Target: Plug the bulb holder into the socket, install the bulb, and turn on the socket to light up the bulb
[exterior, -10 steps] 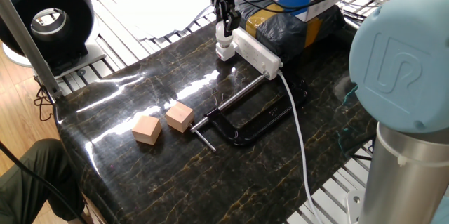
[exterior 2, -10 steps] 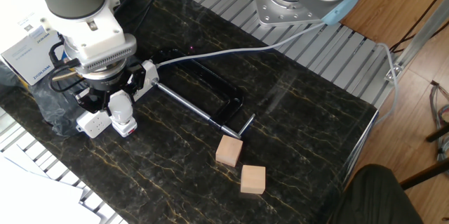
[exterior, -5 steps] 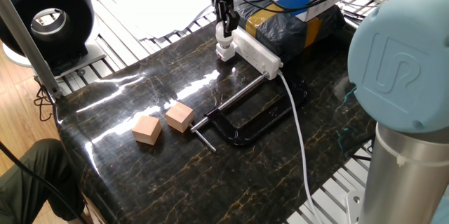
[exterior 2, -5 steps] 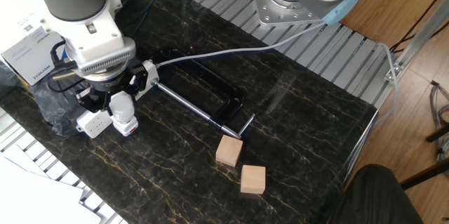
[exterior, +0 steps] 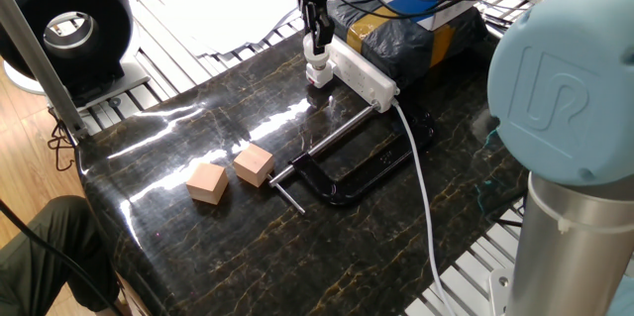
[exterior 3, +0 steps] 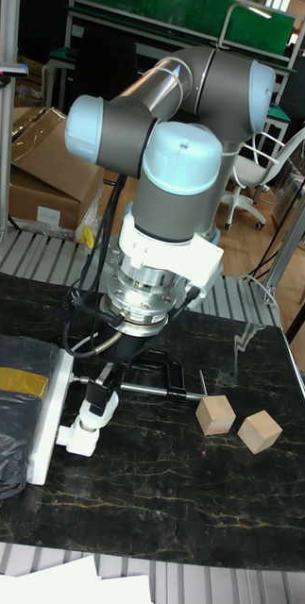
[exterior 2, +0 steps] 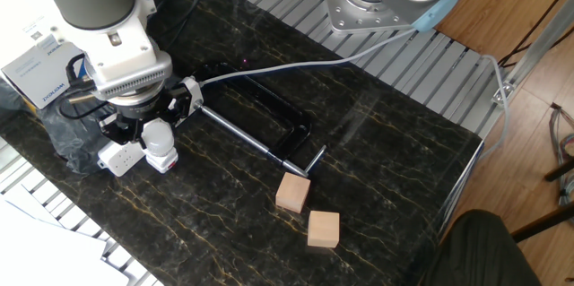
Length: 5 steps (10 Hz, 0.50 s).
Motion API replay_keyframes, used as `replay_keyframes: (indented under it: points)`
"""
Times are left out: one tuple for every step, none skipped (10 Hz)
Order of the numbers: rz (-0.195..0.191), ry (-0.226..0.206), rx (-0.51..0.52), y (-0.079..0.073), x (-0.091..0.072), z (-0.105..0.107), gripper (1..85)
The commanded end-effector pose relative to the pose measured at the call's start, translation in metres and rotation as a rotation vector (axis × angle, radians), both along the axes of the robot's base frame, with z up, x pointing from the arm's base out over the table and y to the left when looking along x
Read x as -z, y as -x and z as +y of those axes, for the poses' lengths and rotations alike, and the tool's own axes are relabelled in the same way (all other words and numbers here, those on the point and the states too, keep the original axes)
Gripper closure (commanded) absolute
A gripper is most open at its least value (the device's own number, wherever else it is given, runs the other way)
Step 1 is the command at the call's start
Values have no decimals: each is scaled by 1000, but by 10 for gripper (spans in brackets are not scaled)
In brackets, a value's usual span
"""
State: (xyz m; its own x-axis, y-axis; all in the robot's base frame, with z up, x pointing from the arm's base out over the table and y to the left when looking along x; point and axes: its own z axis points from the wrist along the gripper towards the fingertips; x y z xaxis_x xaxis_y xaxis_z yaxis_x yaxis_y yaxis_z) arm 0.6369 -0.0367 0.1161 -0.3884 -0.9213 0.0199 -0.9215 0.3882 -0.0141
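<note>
The pincer (exterior 2: 154,134) is clenched around the bulb (exterior 2: 156,134), and holds it upright over the bulb holder (exterior 2: 163,161). The bulb holder sits at the long side of the socket (exterior: 363,71), close against its outlet face, on the dark marble bench (exterior 2: 386,169). In the tall fixed view the bulb's base (exterior 3: 88,415) meets the bulb holder (exterior 3: 75,439), but I cannot tell how deep it sits. Behind the socket lies a black plastic bag (exterior: 416,34) with a yellow band, pressed along its far side. The socket's white cable (exterior: 421,192) runs across a black metal clamp (exterior: 347,172), which lies just beside the socket. Two wooden cubes (exterior: 230,174) rest near the clamp's handle, well apart from the pincer. A black round fan (exterior: 69,24) stands off the bench's corner.
</note>
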Motion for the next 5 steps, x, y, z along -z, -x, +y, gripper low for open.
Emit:
replay_keyframes:
  points:
    - [1,-13,28,-1,1,0,847]
    - [0,-12,34,-1,0,0,847]
    - [-1,-9,44,-1,-2,1,847]
    - [-3,-5,51,-1,-3,1,847]
    - [-7,-3,60,-2,-4,1,847]
